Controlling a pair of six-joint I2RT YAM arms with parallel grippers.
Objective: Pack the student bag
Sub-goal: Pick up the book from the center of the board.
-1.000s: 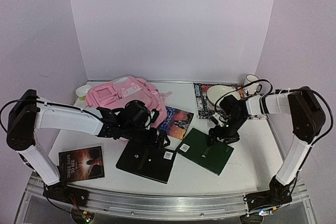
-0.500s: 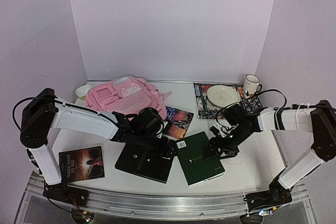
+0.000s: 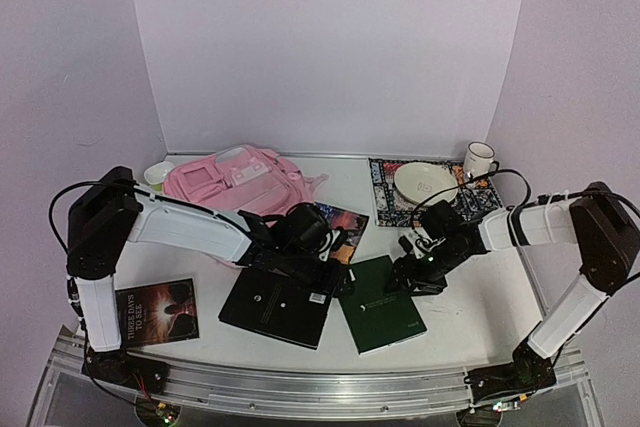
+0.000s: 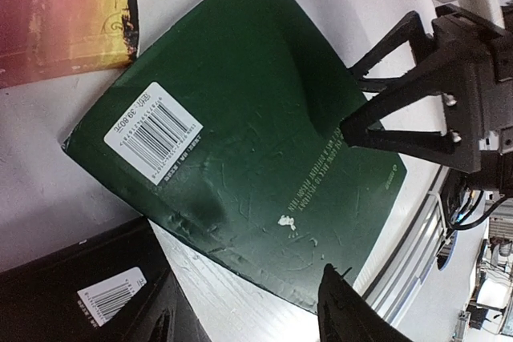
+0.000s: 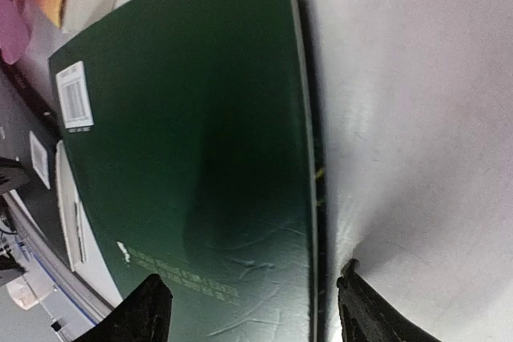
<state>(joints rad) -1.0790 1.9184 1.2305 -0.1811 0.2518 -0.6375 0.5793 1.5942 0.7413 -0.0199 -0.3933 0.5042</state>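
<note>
Fingers [image 4: 335, 318] of the left hand [image 3: 325, 265] stand apart with nothing between them, hanging low over the table [image 3: 480, 287] where a black book [image 3: 272, 309] and a green book [image 3: 380, 305] lie side by side. In the left wrist view one finger sits over the black book's corner and the other over the green book's near edge; whether either touches a cover I cannot tell. Across the green book from this hand is the right hand [image 3: 403, 272], also open: its two fingers [image 5: 152, 314] straddle the book's long edge, one above the green cover, the other above bare table just beside it. The book lies flat with a white barcode label [image 4: 152, 132] at the corner nearer the left hand. Just behind the left hand, partly hidden by its wrist, lies a book with an orange and dark cover [image 3: 342, 227]. The student bag [image 3: 235, 177] lies farther back and to the left of the left hand, beyond its forearm, flat on the table near the back wall, well apart from the right hand and held by neither. Behind the right hand a white plate [image 3: 425, 183] rests on a patterned mat [image 3: 385, 202], with a white mug [image 3: 480, 159] at the mat's far corner.
</note>
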